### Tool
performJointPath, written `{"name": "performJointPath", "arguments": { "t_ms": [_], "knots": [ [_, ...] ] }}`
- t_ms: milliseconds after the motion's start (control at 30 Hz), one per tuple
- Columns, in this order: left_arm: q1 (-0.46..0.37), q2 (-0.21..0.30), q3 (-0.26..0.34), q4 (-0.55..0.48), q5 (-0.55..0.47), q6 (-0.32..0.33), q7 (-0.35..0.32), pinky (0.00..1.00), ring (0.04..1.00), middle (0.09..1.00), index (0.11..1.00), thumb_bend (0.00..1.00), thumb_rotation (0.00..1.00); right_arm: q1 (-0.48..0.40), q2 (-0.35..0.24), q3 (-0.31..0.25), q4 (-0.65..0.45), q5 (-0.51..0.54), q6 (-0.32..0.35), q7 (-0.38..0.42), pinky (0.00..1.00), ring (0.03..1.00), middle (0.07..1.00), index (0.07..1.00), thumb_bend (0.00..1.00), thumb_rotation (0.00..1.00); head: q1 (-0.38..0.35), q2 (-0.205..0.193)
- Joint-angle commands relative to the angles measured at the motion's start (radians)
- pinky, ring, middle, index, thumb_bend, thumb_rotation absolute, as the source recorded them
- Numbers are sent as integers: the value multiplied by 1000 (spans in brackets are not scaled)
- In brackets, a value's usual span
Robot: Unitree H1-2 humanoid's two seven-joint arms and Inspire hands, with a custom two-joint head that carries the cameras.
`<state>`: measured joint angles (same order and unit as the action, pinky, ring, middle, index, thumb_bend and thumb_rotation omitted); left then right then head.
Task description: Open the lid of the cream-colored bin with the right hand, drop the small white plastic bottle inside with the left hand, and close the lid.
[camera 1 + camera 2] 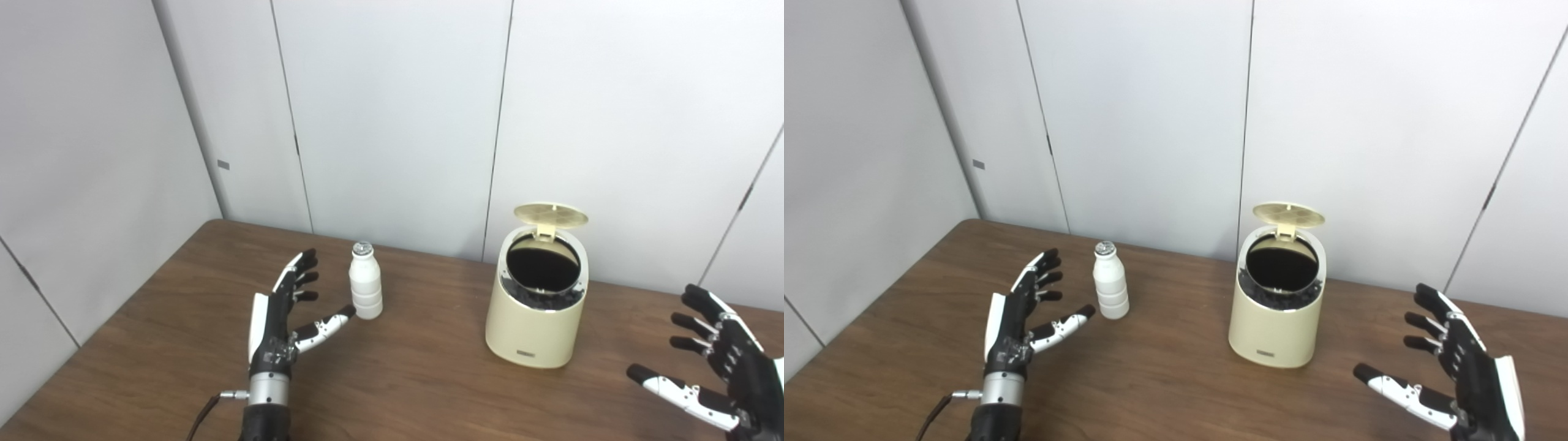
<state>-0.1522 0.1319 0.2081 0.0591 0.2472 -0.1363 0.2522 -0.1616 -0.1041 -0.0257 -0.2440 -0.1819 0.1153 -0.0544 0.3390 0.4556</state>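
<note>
The cream-colored bin [536,324] stands right of the table's middle with its round lid [550,214] flipped up at the back, showing a dark inside. A small white plastic bottle [365,283] with a silver cap stands upright to the bin's left. My left hand [288,312] is open just left of the bottle, palm facing it, its thumb tip close to the bottle's base. At the lower right my right hand [716,361] is open too, well away from the bin, holding nothing.
The brown wooden table [416,380] runs back to grey wall panels [392,110] close behind the bin. The table's left edge slants past my left arm.
</note>
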Motion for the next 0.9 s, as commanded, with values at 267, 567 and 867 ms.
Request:
{"name": "performJointPath", "arguments": {
  "t_ms": [267,567,867],
  "knots": [
    [-92,42,-36,67,19,-1,8,687,757,803,841,808,83,-24,9,0,-50,0,-10,3,686,790,858,839,665,0,-13,5],
    [-144,48,-57,167,33,-18,28,657,725,773,815,808,81,-22,15,6,-60,-22,-7,-3,659,770,843,820,676,0,-29,10],
    [-184,43,-84,245,54,-34,59,651,723,770,811,805,88,-18,13,1,-62,-23,-8,0,656,771,848,819,681,0,-32,18]
  ]
}}
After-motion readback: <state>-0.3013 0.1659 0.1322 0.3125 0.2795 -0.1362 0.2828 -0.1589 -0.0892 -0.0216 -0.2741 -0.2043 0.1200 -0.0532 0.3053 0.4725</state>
